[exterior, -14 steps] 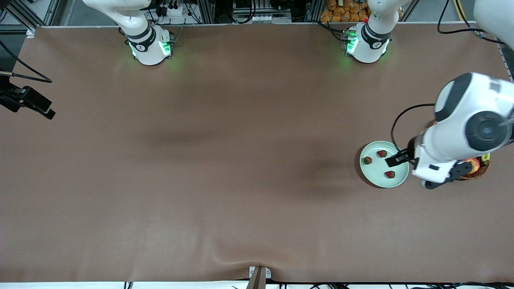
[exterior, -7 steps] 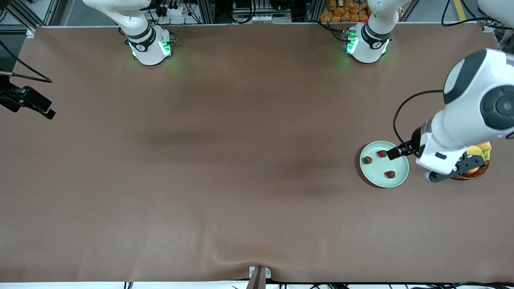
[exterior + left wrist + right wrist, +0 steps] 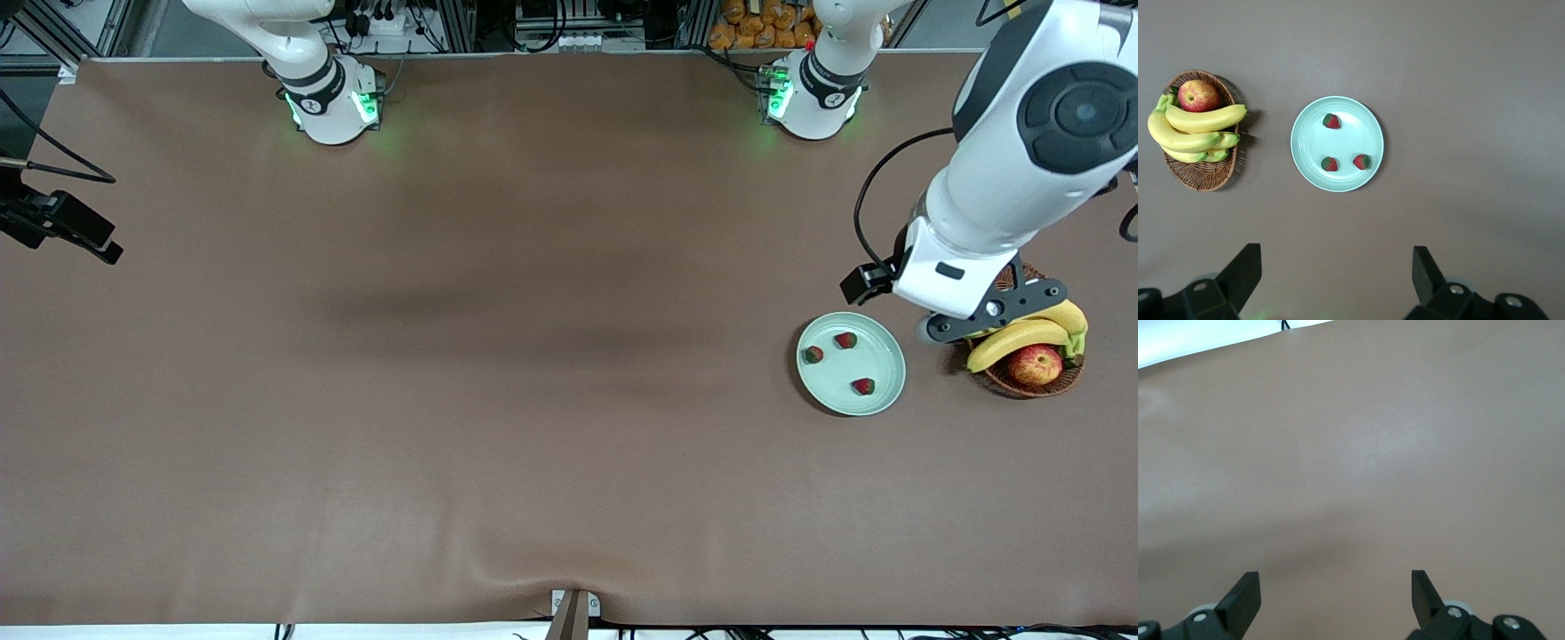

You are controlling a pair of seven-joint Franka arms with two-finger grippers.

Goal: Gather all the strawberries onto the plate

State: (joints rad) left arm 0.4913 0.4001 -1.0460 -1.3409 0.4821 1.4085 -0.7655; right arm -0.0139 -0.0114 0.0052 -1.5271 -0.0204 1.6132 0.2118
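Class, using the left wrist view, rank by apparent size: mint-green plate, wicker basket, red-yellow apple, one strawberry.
1. Round pale mint-green plate
2. Brown woven wicker basket, close in size to the plate and partly hidden by bananas, so this order is unsure
3. Red-yellow apple
4. Any small red strawberry

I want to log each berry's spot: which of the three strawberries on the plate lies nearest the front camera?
The strawberry lowest in the front view, on the plate toward the basket; the other two strawberries lie farther back.
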